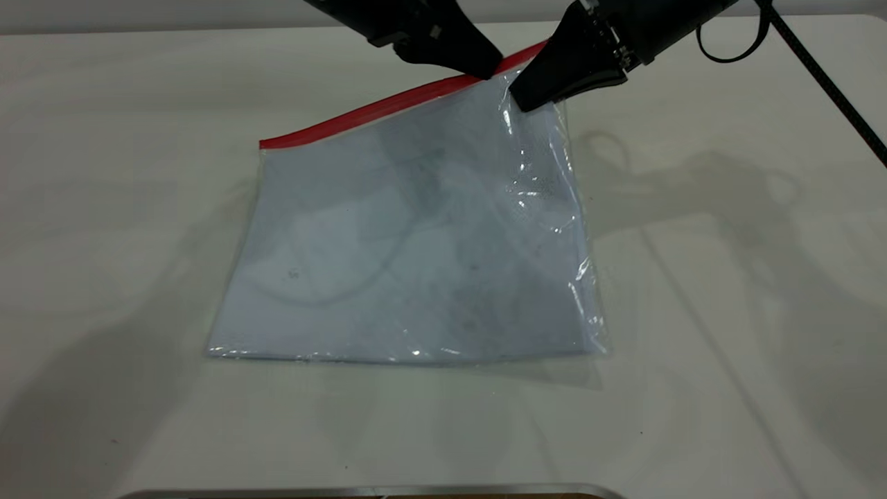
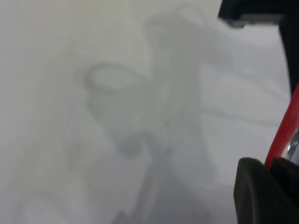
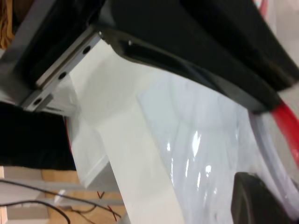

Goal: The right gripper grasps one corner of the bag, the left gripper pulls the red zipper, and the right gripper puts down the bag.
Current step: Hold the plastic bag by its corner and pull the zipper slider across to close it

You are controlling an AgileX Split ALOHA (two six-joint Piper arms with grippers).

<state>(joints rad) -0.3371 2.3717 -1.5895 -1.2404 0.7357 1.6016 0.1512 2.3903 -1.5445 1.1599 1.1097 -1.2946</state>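
The bag lies on the white table with its far right end lifted. The red zipper runs along its far edge. My left gripper is shut on the red zipper near its right end; in the left wrist view the red strip passes between my fingers. My right gripper is shut on the corner of the bag just right of the left one and holds it up. In the right wrist view one of my fingers sits against the clear plastic beside the zipper.
The white table surrounds the bag. The right arm's black cable hangs at the far right. A metal edge runs along the near side. The right wrist view shows the table's edge with wires beyond it.
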